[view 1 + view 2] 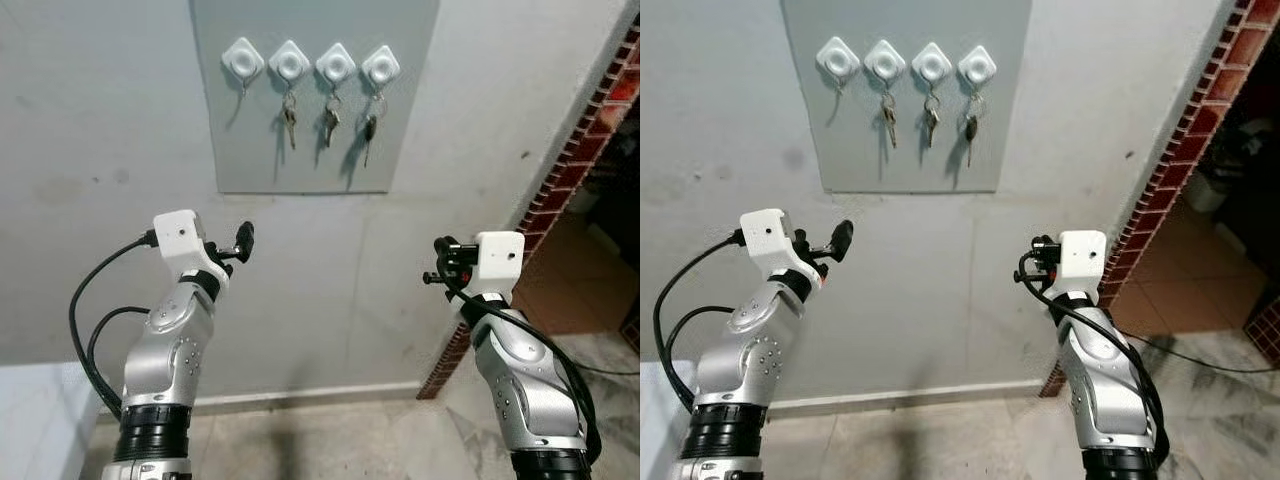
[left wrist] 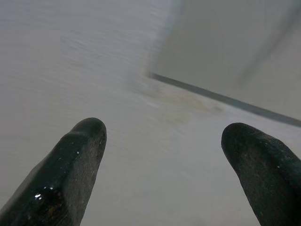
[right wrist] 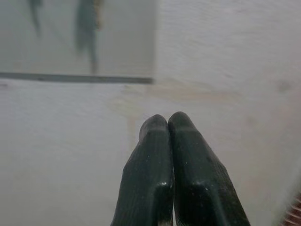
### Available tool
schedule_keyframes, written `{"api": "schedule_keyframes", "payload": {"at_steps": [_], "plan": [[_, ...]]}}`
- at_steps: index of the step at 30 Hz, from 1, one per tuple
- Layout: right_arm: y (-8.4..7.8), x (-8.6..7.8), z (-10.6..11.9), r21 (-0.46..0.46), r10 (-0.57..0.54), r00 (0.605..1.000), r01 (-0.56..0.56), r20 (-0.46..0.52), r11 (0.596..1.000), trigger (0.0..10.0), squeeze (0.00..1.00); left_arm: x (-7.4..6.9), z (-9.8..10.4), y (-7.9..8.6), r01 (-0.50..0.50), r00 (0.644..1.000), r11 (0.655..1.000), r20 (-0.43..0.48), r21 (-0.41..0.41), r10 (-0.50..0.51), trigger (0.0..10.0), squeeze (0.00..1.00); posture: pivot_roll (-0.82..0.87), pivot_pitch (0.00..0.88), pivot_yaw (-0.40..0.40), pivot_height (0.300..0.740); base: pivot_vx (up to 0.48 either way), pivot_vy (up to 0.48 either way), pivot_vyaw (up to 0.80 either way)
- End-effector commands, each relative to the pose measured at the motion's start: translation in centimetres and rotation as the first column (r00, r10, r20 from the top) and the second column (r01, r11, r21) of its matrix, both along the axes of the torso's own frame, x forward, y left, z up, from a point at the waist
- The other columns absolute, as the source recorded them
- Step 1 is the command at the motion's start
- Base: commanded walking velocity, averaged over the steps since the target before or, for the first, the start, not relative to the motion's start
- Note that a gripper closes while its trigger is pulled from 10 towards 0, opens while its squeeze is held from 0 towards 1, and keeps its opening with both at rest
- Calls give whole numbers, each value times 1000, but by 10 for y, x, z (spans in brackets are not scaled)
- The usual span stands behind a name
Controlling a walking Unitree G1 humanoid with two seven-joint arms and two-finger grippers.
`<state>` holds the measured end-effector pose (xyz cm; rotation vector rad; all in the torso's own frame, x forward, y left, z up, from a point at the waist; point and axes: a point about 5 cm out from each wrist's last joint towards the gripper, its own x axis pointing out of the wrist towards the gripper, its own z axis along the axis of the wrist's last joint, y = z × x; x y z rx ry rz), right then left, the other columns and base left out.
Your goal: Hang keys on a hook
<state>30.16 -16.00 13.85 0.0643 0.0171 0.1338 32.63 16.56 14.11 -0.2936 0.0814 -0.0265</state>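
A grey panel (image 1: 315,165) on the wall carries a row of white diamond-shaped hooks. The leftmost hook (image 1: 243,60) is bare. Each of the three to its right holds keys: one set (image 1: 290,120), a second (image 1: 330,122) and a dark-headed key (image 1: 370,130). My left gripper (image 1: 243,240) is raised below the panel's lower left corner, fingers open and empty, which the left wrist view (image 2: 162,136) confirms. My right gripper (image 1: 440,262) is raised lower right of the panel, off the wall. Its fingers (image 3: 155,141) are shut together with nothing between them.
A red brick pillar (image 1: 590,130) edges an opening on the right, with brown floor tiles (image 1: 570,290) beyond it. A pale skirting (image 1: 320,393) runs along the wall's foot above the grey floor (image 1: 350,440). Black cables (image 1: 85,330) loop off my left arm.
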Motion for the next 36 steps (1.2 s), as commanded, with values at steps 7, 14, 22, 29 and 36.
{"api": "schedule_keyframes", "payload": {"at_steps": [7,14,22,29,36], "plan": [[5,1,9,0,24,999,-24,27,1000,10000,0,1,1,4,-17,1000,1000,-4,11,17,10000,0,-34,8,-45,740,232,300,0],[3,1,7,-72,32,999,-29,31,997,10000,0,3,-1,4,-88,996,995,-30,56,90,10000,0,-36,11,-43,740,0,0,0],[-2,12,15,-134,94,994,-86,52,987,10000,0,9,5,-4,-66,997,994,-43,93,70,10000,0,-34,17,-45,740,0,0,0],[6,28,28,-169,176,980,-159,91,973,10000,0,14,23,-22,55,998,981,32,188,-62,10000,0,-32,20,-41,740,0,0,0],[17,39,36,-188,281,953,-258,111,948,10000,0,11,31,-33,114,990,971,63,209,-129,10000,0,-28,27,-42,740,0,0,0]]}}
